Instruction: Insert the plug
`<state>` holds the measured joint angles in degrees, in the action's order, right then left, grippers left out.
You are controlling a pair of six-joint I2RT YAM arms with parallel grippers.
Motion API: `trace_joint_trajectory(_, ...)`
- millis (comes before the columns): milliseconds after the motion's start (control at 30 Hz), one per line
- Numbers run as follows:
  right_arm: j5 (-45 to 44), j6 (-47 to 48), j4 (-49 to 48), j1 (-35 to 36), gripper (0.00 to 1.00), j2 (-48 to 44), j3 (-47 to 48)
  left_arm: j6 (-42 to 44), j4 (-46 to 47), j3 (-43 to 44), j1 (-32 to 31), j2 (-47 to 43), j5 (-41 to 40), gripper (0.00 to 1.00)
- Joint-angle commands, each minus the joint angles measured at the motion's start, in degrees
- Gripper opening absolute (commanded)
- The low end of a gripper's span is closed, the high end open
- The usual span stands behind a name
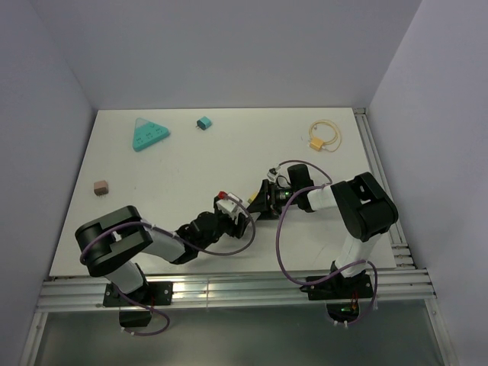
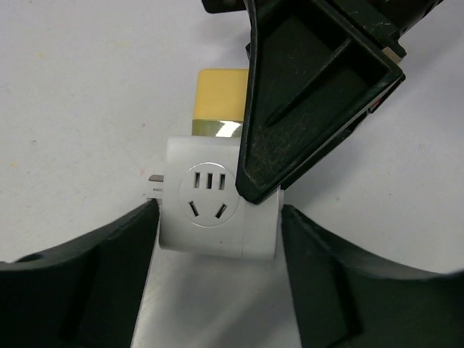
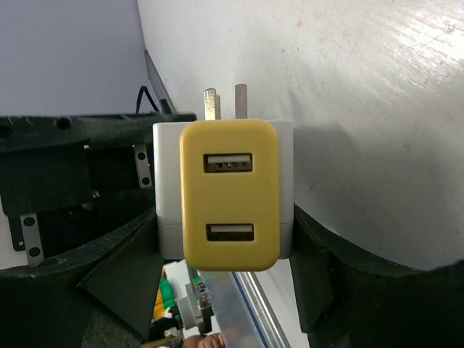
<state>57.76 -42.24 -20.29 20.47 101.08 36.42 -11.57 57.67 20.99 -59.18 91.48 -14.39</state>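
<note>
While the right gripper (image 3: 225, 217) is clamping the white adapter (image 3: 285, 148) with the yellow plug (image 3: 229, 196) on its face, the left gripper (image 2: 219, 217) is flanking that adapter, grip impossible to tell.

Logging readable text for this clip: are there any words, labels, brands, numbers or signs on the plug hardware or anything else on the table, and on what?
No text can be read in any view.
white adapter cube: socket holes only, no print visible.
yellow USB charger: two ports, otherwise a plain face.
teal triangular strip: pale marks, too small to read.
</note>
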Motion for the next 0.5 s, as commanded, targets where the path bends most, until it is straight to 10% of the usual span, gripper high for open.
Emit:
trace_joint_trajectory(0, -3.44, 2.16, 4.74, -0.08, 0.56, 0.35, -1.0, 0.68, 2.46, 2.9, -0.06, 1.85, 1.21, 0.68)
trace_joint_trajectory(267, -5.45, 2.42, 6.22, -0.08, 0.6, -1.41, -0.57, -2.66, -5.28, 5.64, 1.96, 2.21, 2.18, 0.0)
trace_joint_trajectory(467, -9.23, 4.97, 10.35, -0.08, 0.7, -5.09, -0.74, -4.51, -10.98, 6.43, 2.05, 1.24, -2.65, 0.0)
